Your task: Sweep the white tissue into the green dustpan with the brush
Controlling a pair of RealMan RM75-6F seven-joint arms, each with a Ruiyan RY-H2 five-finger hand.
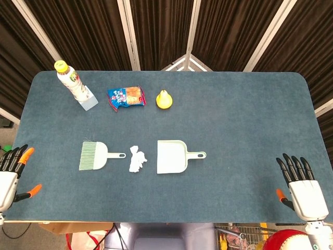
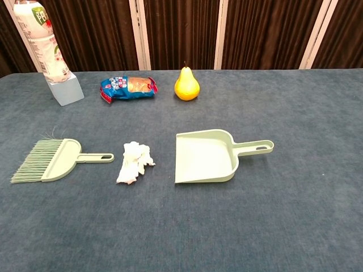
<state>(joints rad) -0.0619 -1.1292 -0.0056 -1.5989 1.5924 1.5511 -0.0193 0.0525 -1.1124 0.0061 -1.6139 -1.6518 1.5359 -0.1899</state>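
A crumpled white tissue (image 1: 137, 159) (image 2: 135, 161) lies on the blue table between the brush and the dustpan. The pale green brush (image 1: 96, 155) (image 2: 54, 159) lies to its left, bristles pointing left, handle toward the tissue. The green dustpan (image 1: 173, 157) (image 2: 207, 156) lies to the right, its open mouth facing the tissue and its handle pointing right. My left hand (image 1: 9, 174) hangs off the table's front left corner, fingers spread, holding nothing. My right hand (image 1: 302, 185) is at the front right corner, fingers apart and empty. Neither hand shows in the chest view.
Along the back left stand a bottle with a yellow cap (image 1: 72, 82) (image 2: 45, 48) on a light blue block (image 2: 66, 90), a blue snack packet (image 1: 125, 96) (image 2: 127, 88) and a yellow pear (image 1: 164, 99) (image 2: 186, 84). Dark curtains hang behind the table.
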